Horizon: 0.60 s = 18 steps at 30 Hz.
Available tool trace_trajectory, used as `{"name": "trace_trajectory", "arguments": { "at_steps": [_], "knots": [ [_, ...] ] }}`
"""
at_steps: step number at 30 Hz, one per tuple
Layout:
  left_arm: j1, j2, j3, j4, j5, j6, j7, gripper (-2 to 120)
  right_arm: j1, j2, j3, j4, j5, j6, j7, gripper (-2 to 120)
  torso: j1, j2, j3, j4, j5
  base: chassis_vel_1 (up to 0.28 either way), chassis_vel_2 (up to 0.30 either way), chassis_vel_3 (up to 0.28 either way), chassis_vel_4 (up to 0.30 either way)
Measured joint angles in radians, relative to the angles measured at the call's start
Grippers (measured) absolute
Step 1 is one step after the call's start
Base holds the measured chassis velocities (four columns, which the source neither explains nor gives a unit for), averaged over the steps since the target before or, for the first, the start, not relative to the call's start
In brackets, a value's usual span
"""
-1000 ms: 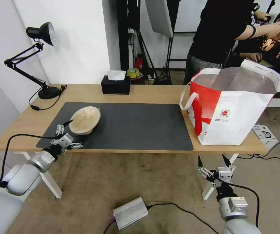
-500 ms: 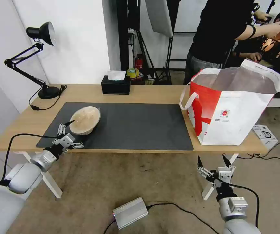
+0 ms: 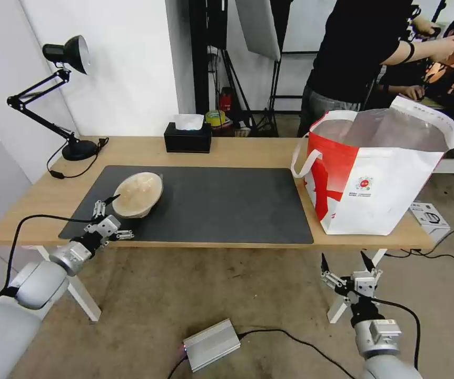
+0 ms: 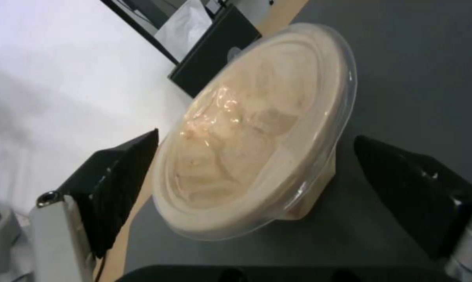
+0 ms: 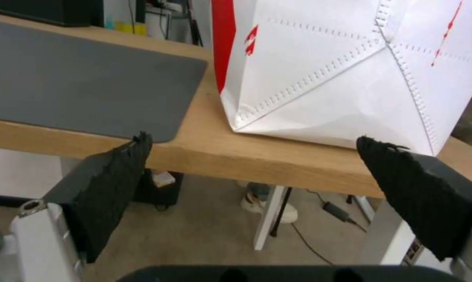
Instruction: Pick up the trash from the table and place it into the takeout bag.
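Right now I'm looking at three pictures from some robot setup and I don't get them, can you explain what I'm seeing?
It is a wheeled robot with two arms. One picture comes from a camera on its head, the other two from cameras on its wrists. Before it stands a table with a dark mat. On the mat sits a tan bowl; a takeout bag stands at the table's right end. At the back are a tissue box and a lamp. The left gripper is open beside the bowl, holding nothing. The right gripper hangs open below the table edge, also empty.
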Motion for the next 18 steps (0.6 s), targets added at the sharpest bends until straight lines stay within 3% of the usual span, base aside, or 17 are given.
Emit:
{"name": "trace_trajectory", "arguments": {
  "at_steps": [18],
  "knots": [
    [-0.064, -0.001, 0.054, 0.049, 0.001, -0.005, 0.002, 100, 0.001, 0.006, 0.001, -0.012, -0.005, 0.004, 0.001, 100, 0.000, 0.000, 0.000, 0.0000, 0.0000, 0.000, 0.000, 0.000, 0.000]
  ]
}}
